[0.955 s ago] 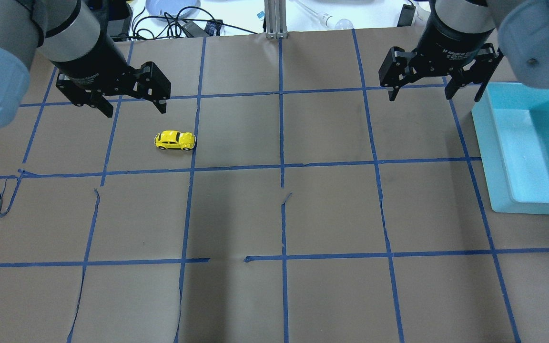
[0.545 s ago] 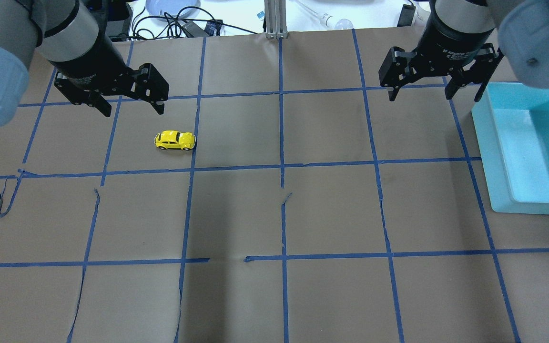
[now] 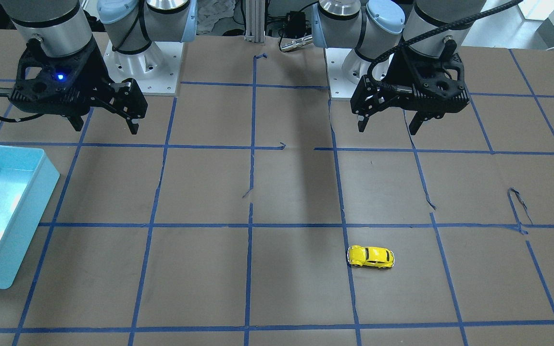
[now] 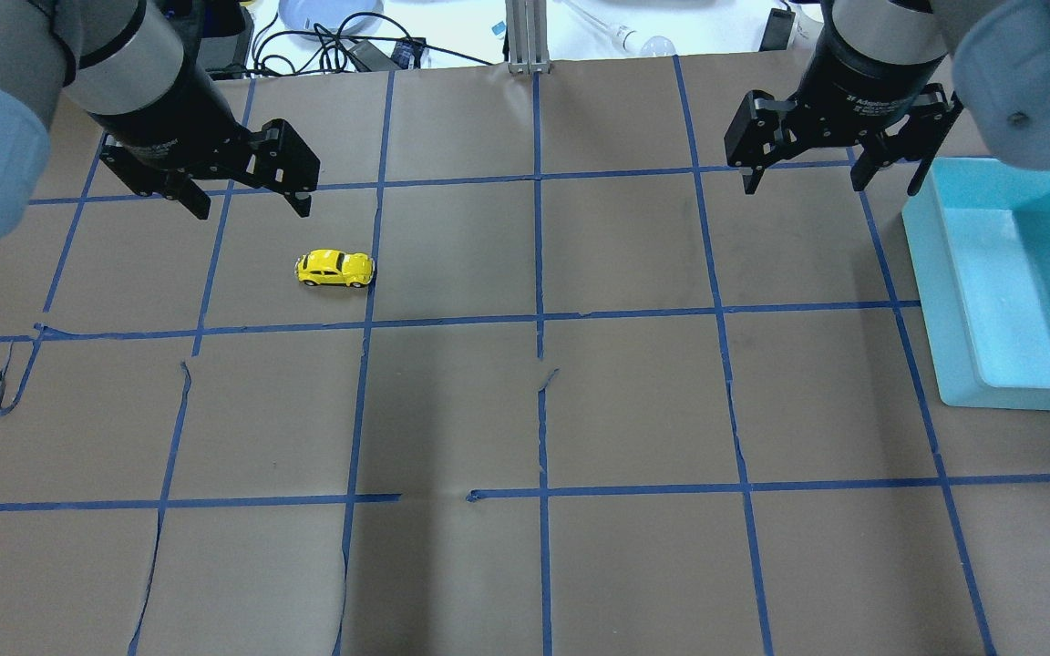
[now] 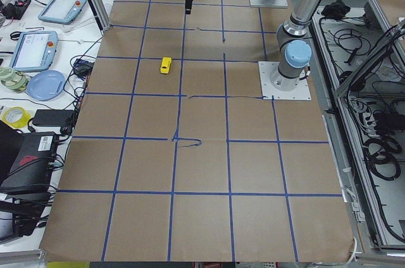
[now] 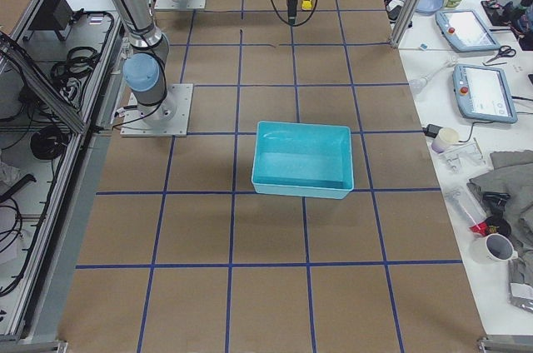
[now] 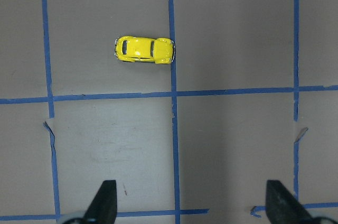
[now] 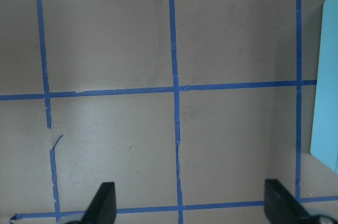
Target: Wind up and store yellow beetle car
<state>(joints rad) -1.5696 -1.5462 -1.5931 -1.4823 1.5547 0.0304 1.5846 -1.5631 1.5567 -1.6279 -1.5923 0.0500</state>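
While the left end effector hangs spread and empty above the counter, the yellow beetle car sits on its wheels nearby, touching a blue tape line. The right end effector, also spread, hovers beside the teal bin.

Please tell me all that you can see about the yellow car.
The car is tiny, glossy yellow, with a rounded body, dark windows and black wheels. It stands on its wheels on brown paper, one end at a blue tape line. Nothing else touches it; the open left end effector is apart.
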